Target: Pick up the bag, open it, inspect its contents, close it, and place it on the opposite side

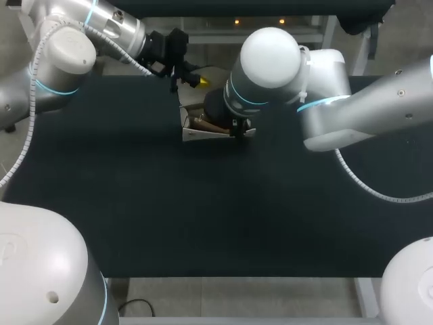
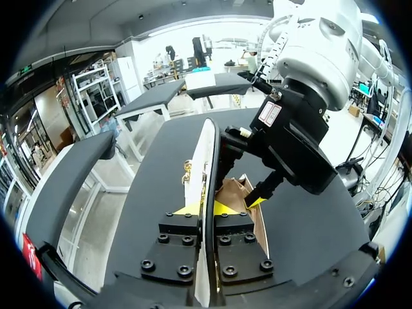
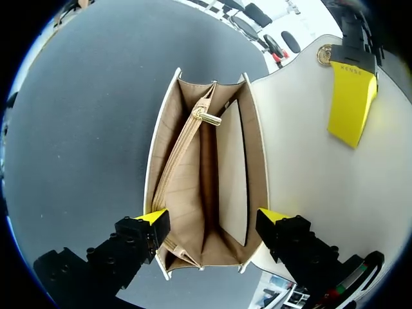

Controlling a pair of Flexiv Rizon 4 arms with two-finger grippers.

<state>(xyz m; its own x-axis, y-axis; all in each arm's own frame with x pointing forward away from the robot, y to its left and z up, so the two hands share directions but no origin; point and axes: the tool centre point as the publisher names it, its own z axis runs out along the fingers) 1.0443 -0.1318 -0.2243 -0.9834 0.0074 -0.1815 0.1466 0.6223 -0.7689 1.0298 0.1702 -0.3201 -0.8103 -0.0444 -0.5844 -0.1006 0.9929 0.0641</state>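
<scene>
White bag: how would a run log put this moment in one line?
white leather bag: open, tan inside | left claw: shut on flap | right claw: open over bag

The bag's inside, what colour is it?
Tan lining, white flap; clearest in the right wrist view.

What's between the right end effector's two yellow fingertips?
The open white handbag, its tan-lined mouth filling the right end effector's gap, seen in the right wrist view.

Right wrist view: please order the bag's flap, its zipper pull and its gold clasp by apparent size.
1. The flap, clearly largest.
2. The zipper pull and gold clasp: both small and alike; clasp partly covered, so unranked.
</scene>
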